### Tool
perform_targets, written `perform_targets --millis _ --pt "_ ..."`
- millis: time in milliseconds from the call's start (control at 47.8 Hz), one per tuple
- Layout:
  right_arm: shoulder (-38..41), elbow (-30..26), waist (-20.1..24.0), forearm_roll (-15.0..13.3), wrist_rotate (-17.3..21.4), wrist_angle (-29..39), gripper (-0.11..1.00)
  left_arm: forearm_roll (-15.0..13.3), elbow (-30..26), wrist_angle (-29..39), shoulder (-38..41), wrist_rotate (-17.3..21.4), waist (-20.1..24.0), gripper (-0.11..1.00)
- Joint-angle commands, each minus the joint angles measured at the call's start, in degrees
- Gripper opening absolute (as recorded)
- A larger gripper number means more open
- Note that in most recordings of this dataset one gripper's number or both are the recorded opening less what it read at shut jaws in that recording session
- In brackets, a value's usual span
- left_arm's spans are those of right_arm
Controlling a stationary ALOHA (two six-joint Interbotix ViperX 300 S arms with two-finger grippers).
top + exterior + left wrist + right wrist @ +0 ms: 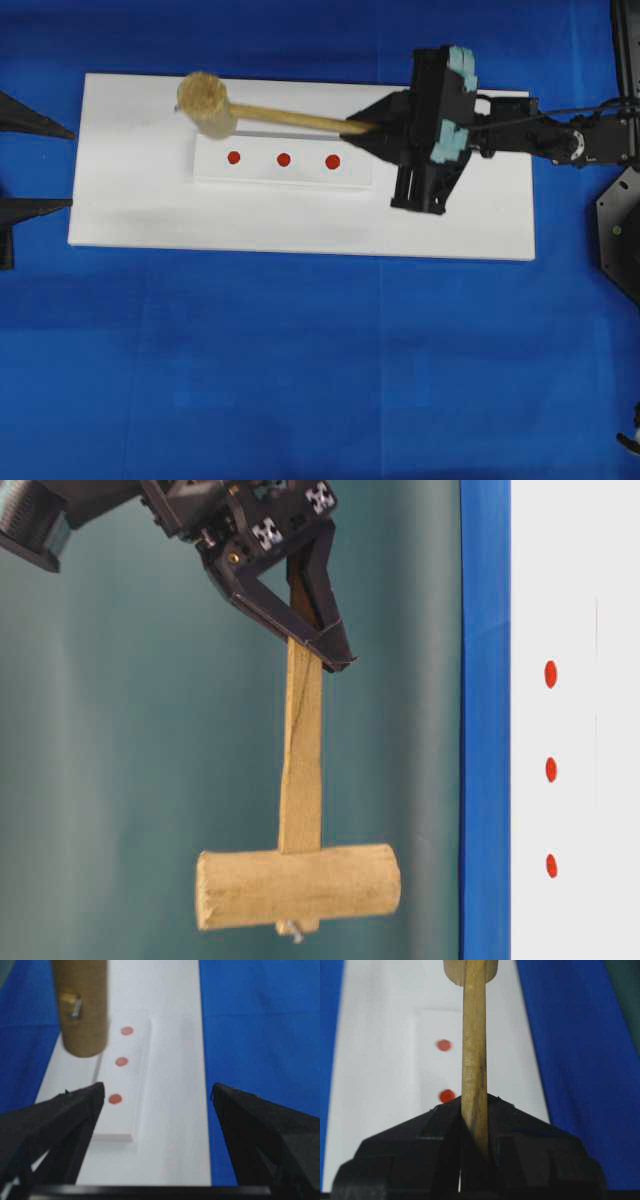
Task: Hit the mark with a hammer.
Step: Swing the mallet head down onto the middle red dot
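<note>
The mark (283,159) is the middle of three red dots on a white strip (300,176); it also shows in the side view (550,769) and the left wrist view (121,1061). The wooden hammer (206,100) is held in the air, its head well off the board and over the strip's far left end. My right gripper (365,127) is shut on the far end of the handle (474,1050), as the side view shows (325,640). My left gripper (157,1090) stands open and empty at the board's left edge (70,167).
The strip lies on a white board (450,220) that rests on blue cloth (300,380). The right arm (560,135) reaches in from the right. A black base part (620,230) sits at the right edge.
</note>
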Motion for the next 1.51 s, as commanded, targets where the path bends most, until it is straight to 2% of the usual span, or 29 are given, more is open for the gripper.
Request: perform_targets --millis 0,335,586,670,963,1152,1487 --pt "-0.62 -1.23 0.18 0.0 0.09 -0.26 0.02 -0.09 -0.62 -0.26 0.88 -0.09 0.18 0.86" --pt "1.23 -0.88 0.18 0.26 0.26 2.2 0.02 -0.09 -0.62 -0.26 0.88 -0.09 0.18 0.86" --pt "12.92 -0.44 0.26 4.83 0.18 2.64 0.02 0.0 -0.62 -0.26 0.88 -0.09 0.18 0.86" --pt "13.8 0.09 0.18 6.24 0.18 2.81 0.02 -0.09 -0.62 -0.26 0.88 -0.09 0.18 0.86" --pt "8.61 0.88 0.18 6.15 -0.26 -0.62 0.02 0.0 -0.53 -0.26 0.88 -0.09 0.18 0.85" --pt "1.41 1.67 0.79 4.66 -0.53 -0.62 0.02 -0.09 -0.53 -0.26 0.79 -0.09 0.18 0.85" --pt "-10.11 8.44 1.41 4.39 -0.26 -1.58 0.02 0.0 -0.53 -0.26 0.7 -0.09 0.18 0.85"
